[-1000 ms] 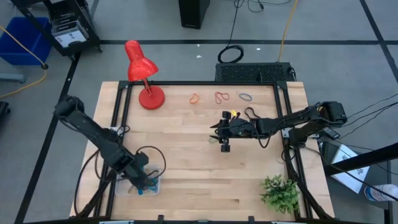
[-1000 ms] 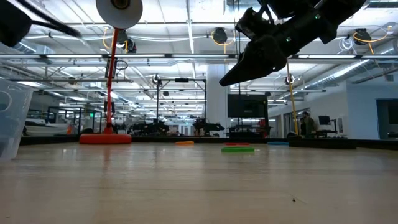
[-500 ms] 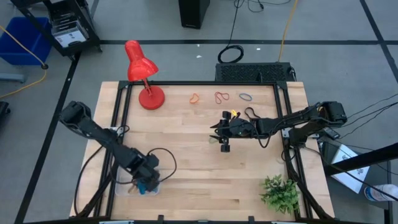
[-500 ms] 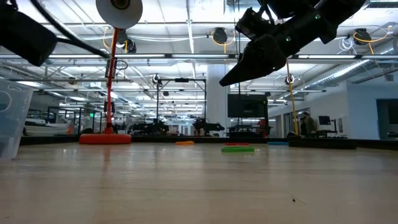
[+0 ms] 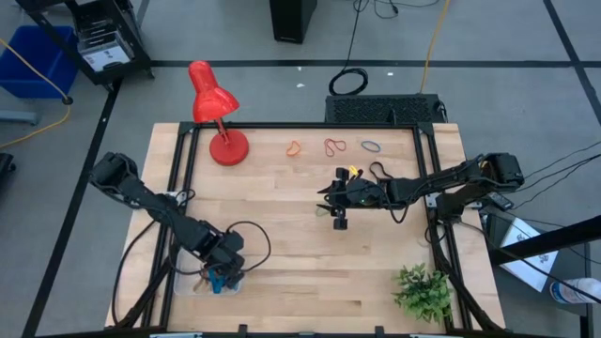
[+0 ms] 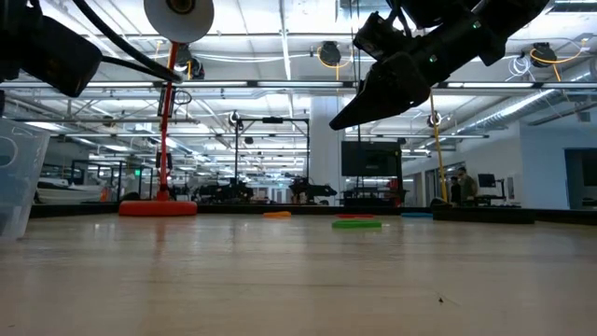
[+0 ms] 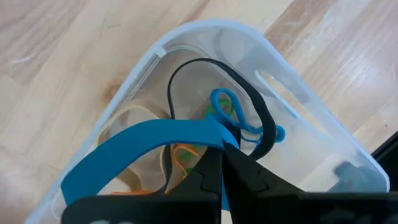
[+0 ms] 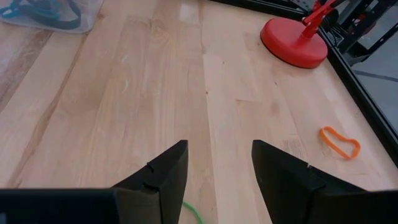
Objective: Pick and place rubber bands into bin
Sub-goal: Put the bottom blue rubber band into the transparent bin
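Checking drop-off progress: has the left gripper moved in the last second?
Yes. The left gripper shifted slightly right along the bin, toward the plant.

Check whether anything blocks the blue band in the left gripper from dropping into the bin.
Nothing visible does. The left gripper holds the blue band right over the open bin, which has only loose bands lying inside.

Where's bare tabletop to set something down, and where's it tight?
Free: the wide wood between the bin and the plant, along the near edge, and the middle stretch between the lamp and the right gripper. Tight: the bin corner under the left gripper, and the far edge with three loose bands.
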Available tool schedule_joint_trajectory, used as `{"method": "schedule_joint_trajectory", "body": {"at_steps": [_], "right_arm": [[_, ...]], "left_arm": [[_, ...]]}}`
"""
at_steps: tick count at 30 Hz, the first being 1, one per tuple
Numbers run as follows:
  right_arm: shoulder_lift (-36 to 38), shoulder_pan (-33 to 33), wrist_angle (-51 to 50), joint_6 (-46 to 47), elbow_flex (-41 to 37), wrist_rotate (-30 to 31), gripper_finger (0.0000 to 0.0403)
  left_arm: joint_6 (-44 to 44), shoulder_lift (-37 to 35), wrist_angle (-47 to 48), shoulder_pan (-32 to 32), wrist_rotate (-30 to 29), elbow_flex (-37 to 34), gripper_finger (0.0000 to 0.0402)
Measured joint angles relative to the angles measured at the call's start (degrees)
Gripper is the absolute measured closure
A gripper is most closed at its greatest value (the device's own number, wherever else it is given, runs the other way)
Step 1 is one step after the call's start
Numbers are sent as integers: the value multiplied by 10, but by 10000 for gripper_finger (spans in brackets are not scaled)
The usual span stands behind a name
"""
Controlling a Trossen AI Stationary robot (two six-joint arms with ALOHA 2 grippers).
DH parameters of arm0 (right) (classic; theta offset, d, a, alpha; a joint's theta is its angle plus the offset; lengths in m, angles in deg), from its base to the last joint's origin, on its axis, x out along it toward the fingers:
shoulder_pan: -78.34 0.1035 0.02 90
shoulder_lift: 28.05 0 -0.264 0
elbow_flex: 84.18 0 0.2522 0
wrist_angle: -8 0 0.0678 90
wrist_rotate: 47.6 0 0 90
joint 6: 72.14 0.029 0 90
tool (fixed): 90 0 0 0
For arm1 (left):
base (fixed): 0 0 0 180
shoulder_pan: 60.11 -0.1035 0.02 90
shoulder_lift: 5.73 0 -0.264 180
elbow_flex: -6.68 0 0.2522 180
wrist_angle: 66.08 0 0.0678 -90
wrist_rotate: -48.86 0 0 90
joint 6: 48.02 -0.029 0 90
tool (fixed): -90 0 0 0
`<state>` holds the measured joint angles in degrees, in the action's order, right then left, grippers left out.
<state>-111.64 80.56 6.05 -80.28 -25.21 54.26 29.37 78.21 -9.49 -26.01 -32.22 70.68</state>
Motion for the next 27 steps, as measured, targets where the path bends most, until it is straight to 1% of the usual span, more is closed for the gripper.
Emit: {"method": "schedule_joint_trajectory", "body": {"at_steps": [7, 10, 13, 18, 22, 25, 27], "right_arm": [[0, 0, 0, 0, 0, 0, 227], [0, 0, 0, 0, 0, 0, 230], [0, 0, 0, 0, 0, 0, 231], [0, 0, 0, 0, 0, 0, 227], [0, 0, 1, 0, 0, 0, 228], [0, 0, 1, 0, 0, 0, 231], [0, 0, 1, 0, 0, 0, 230]], "left_arm": [[-17, 0, 0, 0, 0, 0, 392], [-17, 0, 0, 0, 0, 0, 380], [-6, 0, 0, 0, -12, 0, 354], [-6, 0, 0, 0, -11, 0, 293], [-7, -8, 0, 0, 38, 0, 258], [3, -24, -3, 0, 62, 0, 245], [9, -36, -3, 0, 68, 0, 240]]}}
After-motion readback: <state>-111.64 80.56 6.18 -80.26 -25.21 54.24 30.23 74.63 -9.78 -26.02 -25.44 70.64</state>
